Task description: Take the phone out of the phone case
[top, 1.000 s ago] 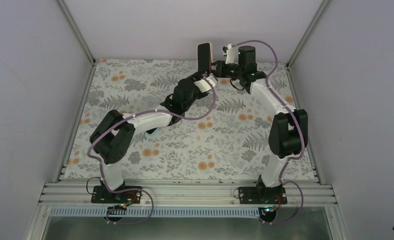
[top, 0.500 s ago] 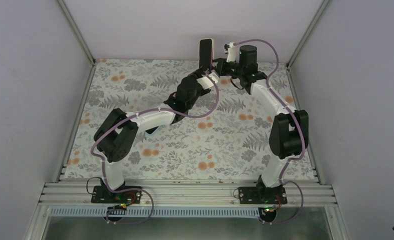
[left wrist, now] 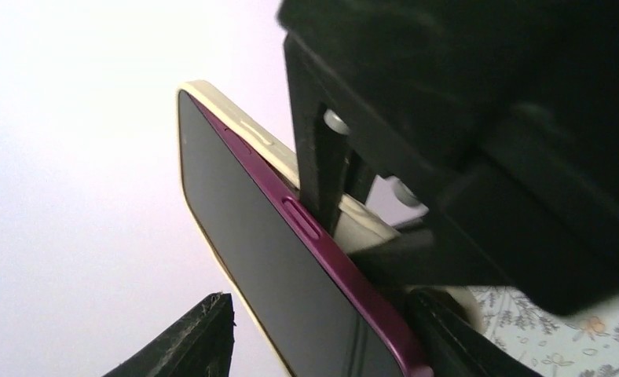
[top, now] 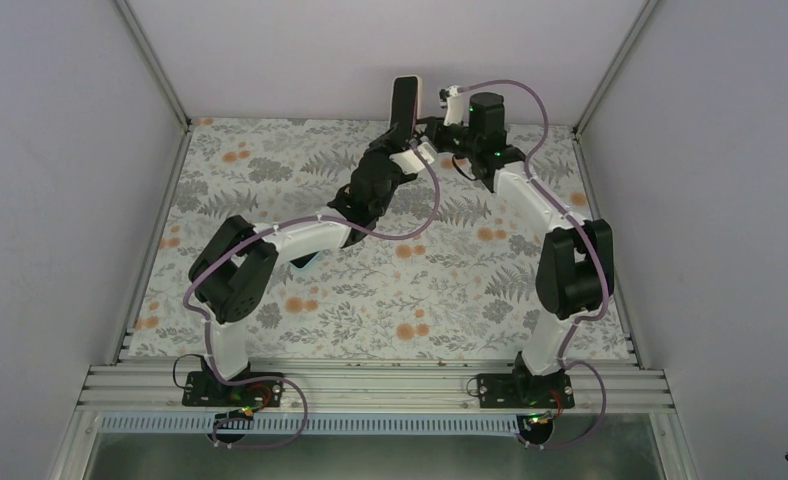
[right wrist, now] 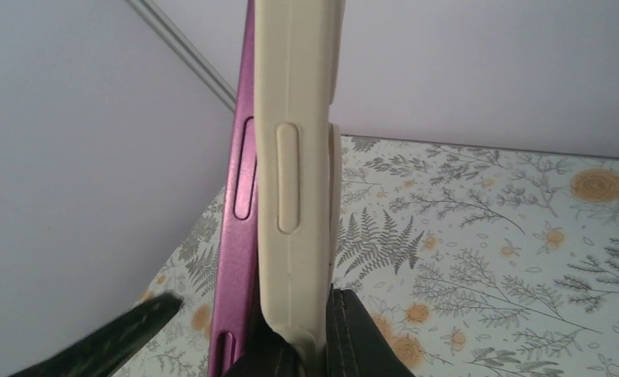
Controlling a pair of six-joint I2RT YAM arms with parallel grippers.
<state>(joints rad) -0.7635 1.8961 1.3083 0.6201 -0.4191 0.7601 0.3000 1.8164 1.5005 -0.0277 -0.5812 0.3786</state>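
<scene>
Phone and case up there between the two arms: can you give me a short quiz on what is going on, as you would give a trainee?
1. True or false: the phone lies flat on the table.
2. What colour is the case around it? A) black B) cream C) blue
3. Fill in the gap: the right gripper is shut on the edge of the ____.
Key: 1 false, it is held upright in the air; 2 B; 3 case.
</scene>
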